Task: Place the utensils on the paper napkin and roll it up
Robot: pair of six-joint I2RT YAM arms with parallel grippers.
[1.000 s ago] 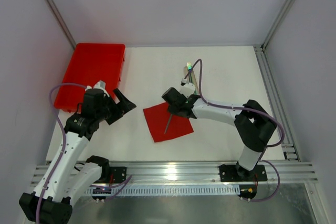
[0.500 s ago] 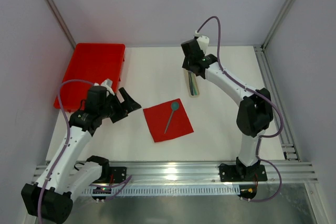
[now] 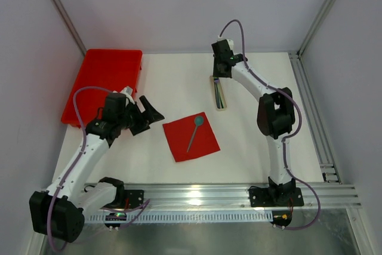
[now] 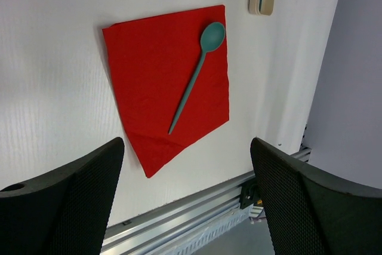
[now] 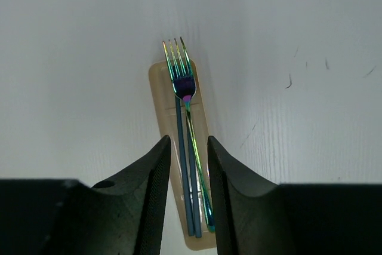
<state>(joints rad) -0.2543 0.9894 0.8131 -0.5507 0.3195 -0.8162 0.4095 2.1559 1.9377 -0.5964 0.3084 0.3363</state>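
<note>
- The paper napkin [image 3: 181, 143] lies flat and unrolled on the worktop [image 3: 173, 82], near the middle. A teal spoon [image 3: 194, 129] rests on it, bowl toward the far corner. I judge the task only partly done: one utensil is placed, the rest are not, and no rolling has begun.
- Far left, a red tray [image 3: 104, 82] sits on the worktop, not involved here.
- The left tool [image 3: 150, 111] hovers just left of the napkin with its jaws wide apart and nothing in them. Its wrist view looks down on the napkin and spoon.
- Right of the napkin and farther back, a beige holder strip [image 5: 160, 97] carries a fork [image 5: 181, 123] and two other slender pieces [image 5: 198, 159], side by side.
- The right tool [image 5: 188, 147] hangs over that strip, its jaws a narrow gap apart, lined up along the handles and clamped on nothing.
- Left to do, by my reading: move all three pieces beside the spoon, then roll the napkin around them.
</note>
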